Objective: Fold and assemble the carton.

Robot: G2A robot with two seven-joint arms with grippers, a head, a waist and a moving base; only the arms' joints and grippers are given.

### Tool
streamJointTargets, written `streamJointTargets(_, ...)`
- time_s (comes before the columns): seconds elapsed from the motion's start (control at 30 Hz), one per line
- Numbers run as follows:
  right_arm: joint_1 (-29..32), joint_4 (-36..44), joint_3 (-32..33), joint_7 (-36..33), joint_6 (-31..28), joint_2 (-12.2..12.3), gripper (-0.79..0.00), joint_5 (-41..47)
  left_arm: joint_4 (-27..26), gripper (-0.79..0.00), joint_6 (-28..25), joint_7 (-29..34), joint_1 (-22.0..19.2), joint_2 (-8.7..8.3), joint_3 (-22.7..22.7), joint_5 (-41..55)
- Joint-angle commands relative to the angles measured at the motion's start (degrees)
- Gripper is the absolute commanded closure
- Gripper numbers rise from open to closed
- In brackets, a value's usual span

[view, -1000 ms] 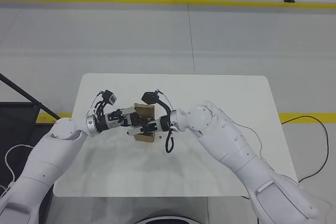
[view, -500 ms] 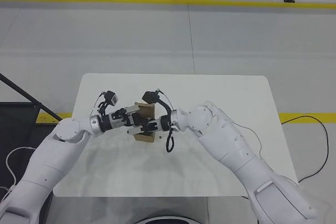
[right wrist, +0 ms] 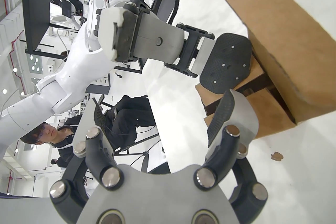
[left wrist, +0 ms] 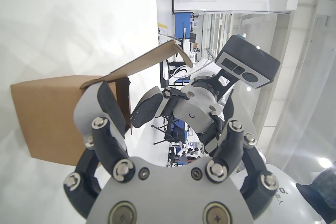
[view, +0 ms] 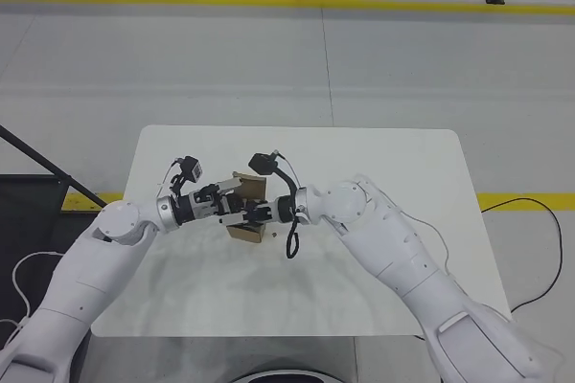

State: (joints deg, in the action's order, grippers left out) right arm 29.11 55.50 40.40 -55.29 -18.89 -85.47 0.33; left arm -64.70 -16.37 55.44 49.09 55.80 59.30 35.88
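Observation:
A small brown carton [view: 246, 213] lies near the middle of the white table [view: 383, 191], its open end facing up with one long flap [left wrist: 147, 59] raised. My left gripper [view: 227, 203] is at the carton's left side. It is open, and one finger pad [left wrist: 109, 104] rests against the carton's [left wrist: 50, 114] open edge. My right gripper [view: 265, 213] is at the carton's right side, open, with one fingertip [right wrist: 228, 109] close to the folded inner flaps [right wrist: 252, 104]. The left arm's finger pad [right wrist: 225, 64] presses on the carton [right wrist: 275, 51] there.
A tiny cardboard scrap [right wrist: 277, 156] lies on the table beside the carton. A black pole [view: 24, 148] and a dark mat [view: 10, 211] are off the table's left edge. The table's right half and front are bare.
My left gripper has slid a little to the right, closer into the carton. The right wrist has shifted slightly, and the carton has stayed about where it was.

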Motion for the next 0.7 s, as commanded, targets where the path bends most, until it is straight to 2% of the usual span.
streamJointTargets(0.0, 0.05, -0.08, 0.05, -0.15, 0.36, -0.05, -0.785, -0.09, 0.12, -0.785, 0.36, -0.08, 0.03, 0.14, 0.03, -0.14)
streamJointTargets(0.67, -0.34, -1.43, -0.44, -1.00, 1.88, -1.06, -0.785, -1.25, 1.02, -0.785, 3.46, -0.41, -0.07, 1.28, 0.68, -1.58)
